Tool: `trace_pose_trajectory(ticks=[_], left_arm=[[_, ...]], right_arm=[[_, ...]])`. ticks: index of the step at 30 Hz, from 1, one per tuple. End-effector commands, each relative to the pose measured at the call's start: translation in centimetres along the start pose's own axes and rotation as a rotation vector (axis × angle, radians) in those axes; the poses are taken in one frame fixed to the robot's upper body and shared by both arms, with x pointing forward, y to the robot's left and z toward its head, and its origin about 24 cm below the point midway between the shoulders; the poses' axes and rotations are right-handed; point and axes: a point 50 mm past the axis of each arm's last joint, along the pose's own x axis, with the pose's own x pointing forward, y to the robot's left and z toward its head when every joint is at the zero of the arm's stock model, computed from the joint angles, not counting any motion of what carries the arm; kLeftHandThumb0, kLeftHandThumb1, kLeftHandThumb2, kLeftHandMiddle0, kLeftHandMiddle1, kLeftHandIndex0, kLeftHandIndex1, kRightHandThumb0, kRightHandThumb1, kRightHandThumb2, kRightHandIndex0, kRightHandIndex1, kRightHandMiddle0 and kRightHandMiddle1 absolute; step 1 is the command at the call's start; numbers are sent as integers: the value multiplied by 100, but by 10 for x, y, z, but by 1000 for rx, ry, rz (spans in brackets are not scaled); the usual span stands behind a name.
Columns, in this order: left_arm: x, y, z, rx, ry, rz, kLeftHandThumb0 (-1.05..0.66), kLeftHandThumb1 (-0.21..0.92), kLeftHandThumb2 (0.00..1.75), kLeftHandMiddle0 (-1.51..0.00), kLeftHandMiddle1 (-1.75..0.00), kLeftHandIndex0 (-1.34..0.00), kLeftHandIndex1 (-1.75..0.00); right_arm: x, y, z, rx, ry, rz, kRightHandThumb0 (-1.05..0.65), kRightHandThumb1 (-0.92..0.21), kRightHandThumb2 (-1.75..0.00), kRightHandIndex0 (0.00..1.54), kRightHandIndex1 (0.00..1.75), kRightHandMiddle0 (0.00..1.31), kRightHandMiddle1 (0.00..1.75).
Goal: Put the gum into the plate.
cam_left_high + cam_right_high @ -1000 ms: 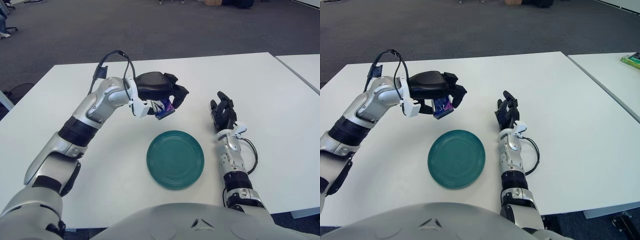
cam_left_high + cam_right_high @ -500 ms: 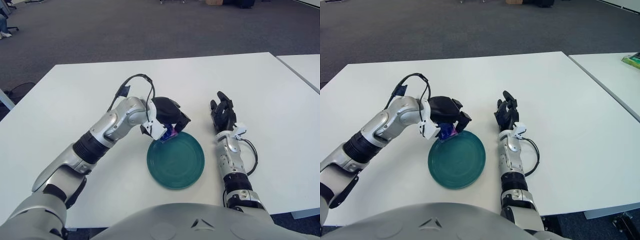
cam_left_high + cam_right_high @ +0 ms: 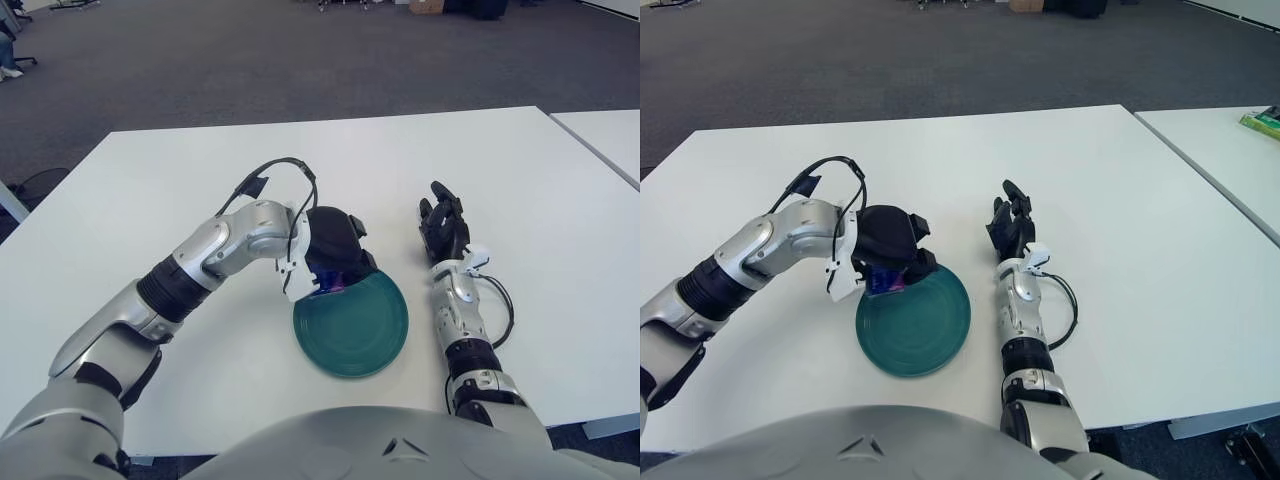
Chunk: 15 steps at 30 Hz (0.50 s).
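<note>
Table (image 3: 150,190): plain white surface, no pattern. A second white table (image 3: 610,135) shows at the right edge.

Plate (image 3: 365,335): solid dark teal green, with faint concentric rings.

Gum (image 3: 883,283): pack shows blue and purple with a small pink area; print not legible.

Left hand (image 3: 333,255): black, with a white bracket at the wrist; forearm silver-grey with black bands and a black cable.

Right hand (image 3: 443,225): black; forearm white and silver with black joints and a black cable.

Floor (image 3: 300,60): dark grey carpet, finely speckled.

Object on the far-right table (image 3: 1262,121): green.
</note>
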Motion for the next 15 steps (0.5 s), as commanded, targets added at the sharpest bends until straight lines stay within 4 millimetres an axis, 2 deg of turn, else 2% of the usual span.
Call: trace_pose_trajectory(ticks=[1,3,4,5,6,7,8,9,10,12,13,14,15], left_arm=[[20,-26,9,-104,34,-130,-1,71,65,-51,-149,-38,-149],[18,-33,7,-116,36,-118,-1,55,92,-53,-164,-44,-148],[19,-32,6,-116,37,-122,-1,52,95,-53,-166,-45,-148],[14,-28,5,-91,49,75,-1,49,101,-53,-169,-46,-148],[9,-26,5,-72,55,220,-1,63,86,-40,-170,-35,-156],[18,-16,6,-167,143,119,-1,73,74,-31,-170,-27,-161],[23,-10,9,-264,187,22,-1,74,72,-33,-168,-27,-161],[19,-16,16,-322,185,-51,-1,75,69,-36,-164,-26,-160],[16,-21,21,-346,180,-82,-1,70,76,-39,-166,-28,-159],[10,-28,24,-333,176,-67,-1,57,96,-47,-171,-32,-159],[8,-25,19,-195,149,79,-1,55,98,-48,-172,-33,-159],[5,-24,17,-104,109,186,-1,69,82,-39,-169,-23,-165],[18,-24,14,-122,95,113,-1,77,71,-33,-167,-17,-168]], right_arm=[[-31,-23,-53,-4,268,-101,-69,-92,-86,24,1,0,73],[-32,-20,-53,-10,257,-95,-69,-92,-86,25,1,0,73],[-32,-19,-53,-12,253,-94,-70,-92,-86,25,1,0,73],[-32,-19,-53,-17,250,-95,-70,-92,-86,25,1,0,73],[-31,-19,-52,-21,247,-97,-70,-92,-86,25,1,0,72],[-31,-19,-52,-25,247,-100,-70,-92,-86,25,1,0,72],[-31,-19,-52,-29,247,-101,-70,-92,-86,25,1,0,72],[-32,-19,-53,-33,249,-104,-70,-92,-86,25,1,0,71],[-32,-19,-53,-36,249,-106,-70,-92,-86,25,1,0,72],[-32,-19,-53,-40,250,-109,-70,-92,-86,26,2,0,73],[-32,-19,-53,-44,253,-110,-70,-92,-86,26,2,0,73],[-32,-19,-53,-46,256,-110,-70,-92,-86,27,2,0,75],[-32,-19,-54,-50,258,-112,-70,-92,-86,27,2,0,76]])
